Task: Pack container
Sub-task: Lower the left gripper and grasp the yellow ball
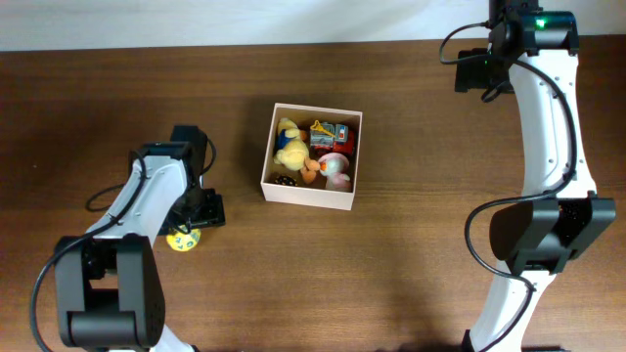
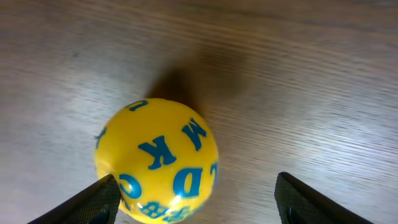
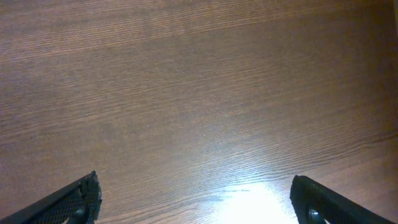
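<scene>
Nearest me, toward the left edge of the wood-grain worktop (image 1: 411, 244), my left pincer (image 2: 198, 180) stands wide around a glossy yellow ball (image 2: 155, 158) printed with blue letters, one black finger (image 2: 93, 199) at its round side, the other well clear. Farther in, about mid-worktop and well apart from the ball, sits the container (image 1: 305, 198), a square shallow box with thin pale walls, holding a soft yellow plush (image 1: 290, 147), a red boxy toy (image 1: 333, 134) and a pinkish rounded one (image 1: 336, 168). Farthest off, near the far right corner, my right pincer (image 3: 194, 179) hangs wide open over streaky brown grain.
</scene>
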Motion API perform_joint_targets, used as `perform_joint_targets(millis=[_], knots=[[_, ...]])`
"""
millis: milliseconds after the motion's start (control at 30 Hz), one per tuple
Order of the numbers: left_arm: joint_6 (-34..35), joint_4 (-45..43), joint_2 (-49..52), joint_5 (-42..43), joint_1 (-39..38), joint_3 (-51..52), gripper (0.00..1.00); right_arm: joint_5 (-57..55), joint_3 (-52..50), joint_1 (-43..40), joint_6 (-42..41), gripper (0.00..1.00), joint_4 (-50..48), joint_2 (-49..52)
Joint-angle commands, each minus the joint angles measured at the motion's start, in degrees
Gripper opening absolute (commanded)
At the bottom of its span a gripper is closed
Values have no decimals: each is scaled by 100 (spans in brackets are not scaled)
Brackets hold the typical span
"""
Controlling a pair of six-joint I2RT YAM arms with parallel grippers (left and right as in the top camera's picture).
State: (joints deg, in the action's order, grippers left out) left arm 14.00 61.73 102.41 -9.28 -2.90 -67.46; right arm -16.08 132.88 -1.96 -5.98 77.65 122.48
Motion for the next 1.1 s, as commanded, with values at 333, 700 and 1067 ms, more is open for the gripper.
perform_joint_targets(millis=[333,700,1067], knots=[[52,-190,76,-133,7,181,80,-92,85,-33,-28,99,-7,4],[52,-608,76,-275,7,535,75,-92,85,-33,-28,99,-7,4],[52,-688,74,-258,7,645,32,-92,85,-33,-28,99,-7,4]])
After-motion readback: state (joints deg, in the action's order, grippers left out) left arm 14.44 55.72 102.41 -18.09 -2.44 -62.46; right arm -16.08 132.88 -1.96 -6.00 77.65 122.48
